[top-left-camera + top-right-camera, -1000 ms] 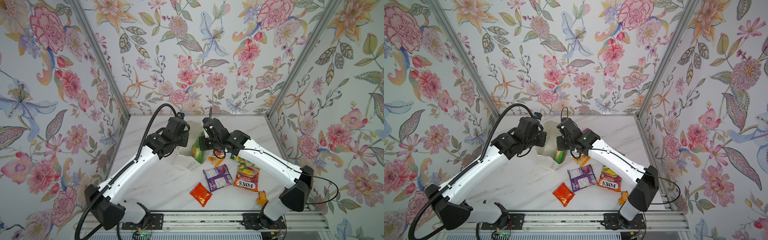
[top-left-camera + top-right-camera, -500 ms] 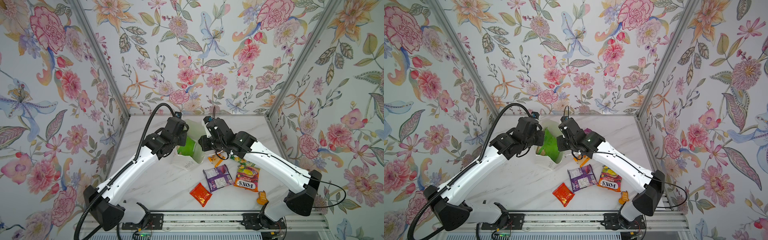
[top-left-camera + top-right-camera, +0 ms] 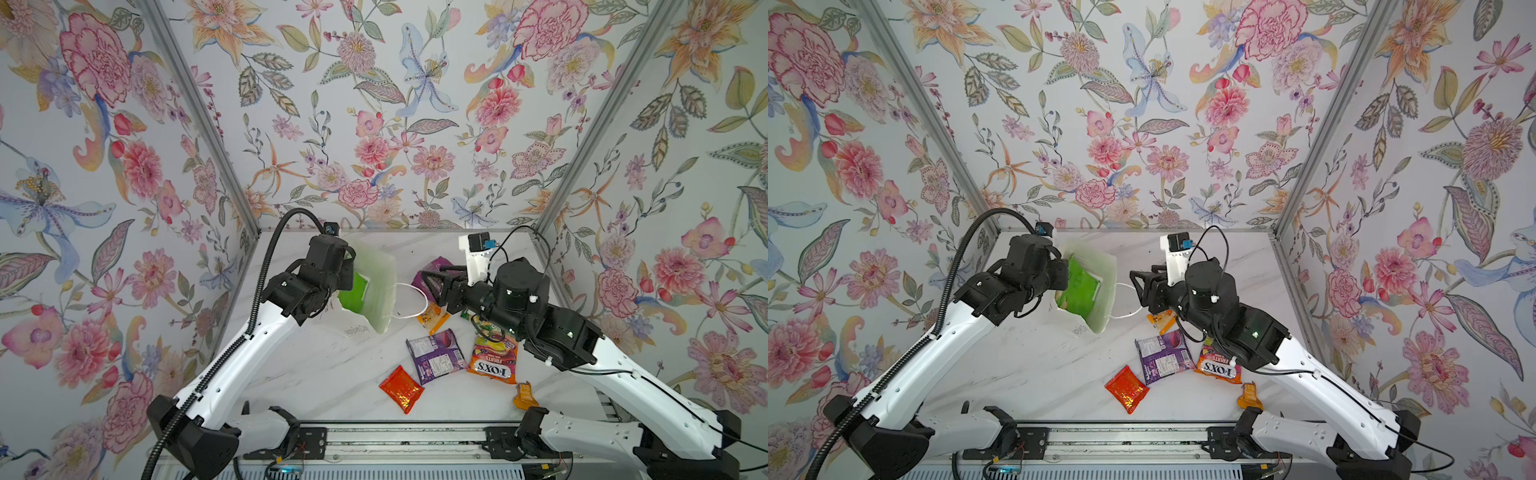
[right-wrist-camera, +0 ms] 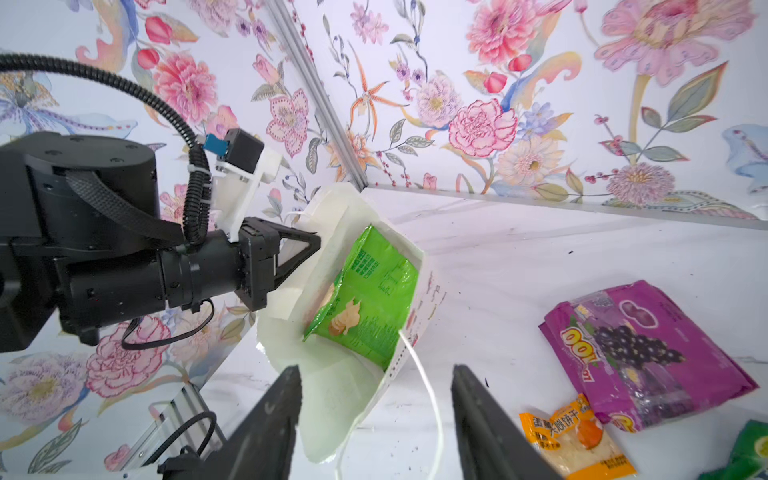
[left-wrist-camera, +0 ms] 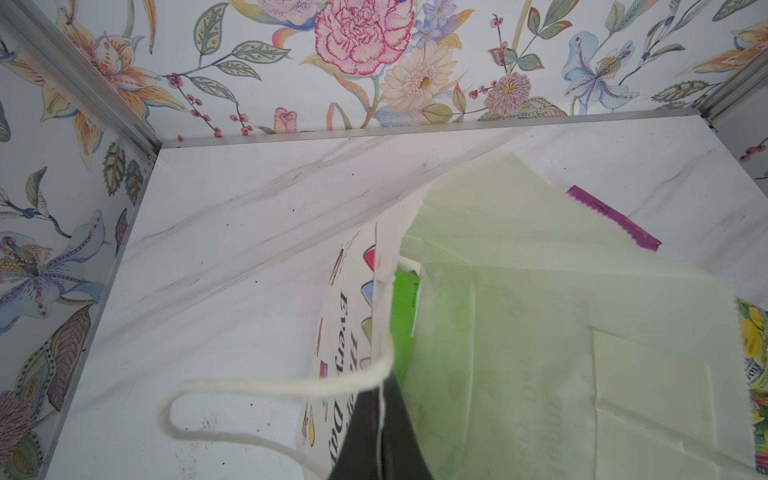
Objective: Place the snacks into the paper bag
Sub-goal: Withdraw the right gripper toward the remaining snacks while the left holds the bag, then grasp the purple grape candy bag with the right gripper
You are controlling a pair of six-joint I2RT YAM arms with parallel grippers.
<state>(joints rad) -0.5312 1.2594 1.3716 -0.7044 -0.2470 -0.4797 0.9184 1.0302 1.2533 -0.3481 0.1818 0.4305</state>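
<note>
The white paper bag point(image 3: 380, 299) point(image 3: 1106, 286) lies tilted with its mouth towards the right arm. My left gripper point(image 5: 380, 399) point(image 4: 307, 245) is shut on the bag's rim and holds the mouth apart. Inside lies the green chips bag point(image 4: 370, 299) point(image 3: 1077, 282) point(image 3: 353, 293). My right gripper point(image 4: 376, 370) point(image 3: 432, 273) hangs open just outside the mouth, over the cord handle point(image 4: 428, 399), with nothing between its fingers. On the table lie a purple packet point(image 4: 640, 353), an orange sachet point(image 4: 577, 440), another purple packet point(image 3: 436, 355), an orange FOX'S bag point(image 3: 494, 357) and a red-orange foil pack point(image 3: 401, 388).
A second orange sachet point(image 3: 524, 395) sits by the right arm's base. A green candy bag point(image 4: 748, 457) shows at the right wrist view's edge. Flowered walls close in the marble table point(image 3: 316, 374) on three sides; a metal rail point(image 3: 395, 436) runs along the front.
My right gripper carried the green chips bag into the paper bag's mouth, opened, and pulled back to the right without it. The left gripper kept its hold on the rim.
</note>
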